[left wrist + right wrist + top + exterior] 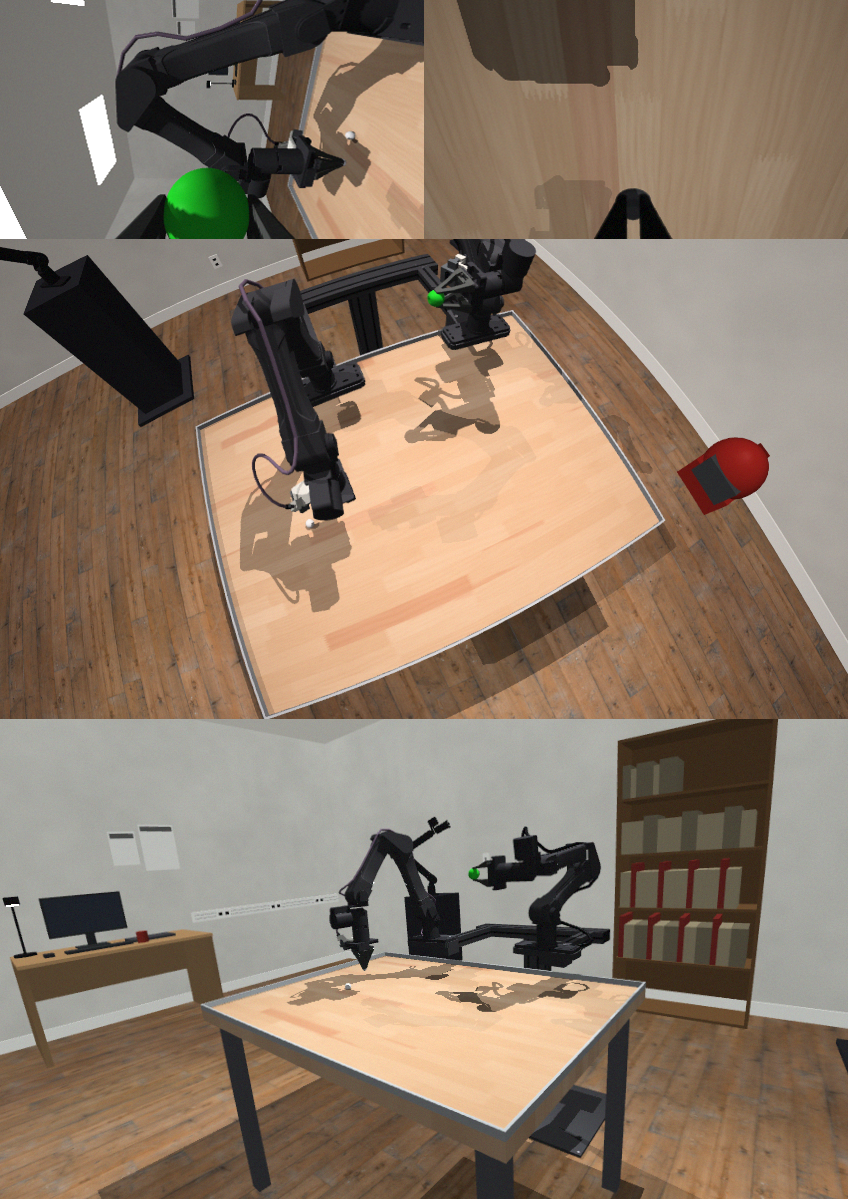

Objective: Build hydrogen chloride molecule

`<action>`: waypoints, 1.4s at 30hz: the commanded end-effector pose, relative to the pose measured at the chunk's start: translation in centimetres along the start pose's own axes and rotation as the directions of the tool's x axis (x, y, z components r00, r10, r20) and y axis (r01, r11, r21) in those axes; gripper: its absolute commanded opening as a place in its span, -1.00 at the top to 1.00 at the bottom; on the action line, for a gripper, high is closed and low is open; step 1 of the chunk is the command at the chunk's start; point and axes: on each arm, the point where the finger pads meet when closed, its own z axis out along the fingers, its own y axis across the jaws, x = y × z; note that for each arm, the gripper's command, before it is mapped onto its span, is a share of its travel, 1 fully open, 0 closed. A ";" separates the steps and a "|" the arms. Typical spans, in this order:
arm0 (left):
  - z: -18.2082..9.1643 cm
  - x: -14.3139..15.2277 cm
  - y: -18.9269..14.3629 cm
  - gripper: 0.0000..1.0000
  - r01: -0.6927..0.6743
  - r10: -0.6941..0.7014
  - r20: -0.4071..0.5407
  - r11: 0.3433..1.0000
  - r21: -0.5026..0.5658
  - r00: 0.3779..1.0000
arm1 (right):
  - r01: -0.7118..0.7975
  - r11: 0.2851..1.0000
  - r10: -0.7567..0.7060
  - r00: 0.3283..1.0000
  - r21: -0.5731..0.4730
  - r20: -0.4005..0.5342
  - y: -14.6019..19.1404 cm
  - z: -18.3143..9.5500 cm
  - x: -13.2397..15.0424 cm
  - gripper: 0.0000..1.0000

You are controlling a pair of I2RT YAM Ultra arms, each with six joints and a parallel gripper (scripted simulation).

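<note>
The green ball point(435, 298) point(473, 873) point(206, 191) is held high above the table's back edge, between the fingertips of my left gripper point(206, 205), which is shut on it. Its hole does not show. The white ball point(309, 524) point(348, 986) point(350, 134) lies on the table near my right gripper point(364, 965) point(342, 162) point(633, 204). That gripper points down, a little above the wood. Its fingers are nearly together, with a small dark grey shape between the tips that looks like the grey peg. In the top view its tips are hidden by the wrist.
The table point(428, 589) point(416, 1069) has a raised grey rim point(624, 462). The right arm point(291, 417) reaches out over one side of the table. The left arm's base point(476, 331) stands at the back corner. Dark arm shadows lie on the wood.
</note>
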 end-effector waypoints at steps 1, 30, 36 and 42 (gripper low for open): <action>0.2 0.1 0.9 1.00 0.001 -0.001 0.005 1.000 0.003 1.000 | 0.000 1.000 0.000 1.000 -0.016 0.014 0.3 -0.8 -0.1 1.00; 0.0 -0.8 1.5 1.00 -0.048 0.048 0.022 0.999 -0.008 0.999 | 0.030 0.998 -0.030 1.000 -0.049 -0.001 0.8 -1.1 0.4 1.00; 0.0 -0.8 1.5 1.00 -0.048 0.048 0.022 0.999 -0.008 0.999 | 0.099 0.992 -0.101 0.994 -0.076 -0.029 0.8 -1.3 1.7 1.00; 0.0 -0.8 1.5 1.00 -0.048 0.048 0.022 0.999 -0.008 0.999 | 0.189 0.970 -0.199 0.979 -0.152 -0.050 1.5 -2.6 3.3 1.00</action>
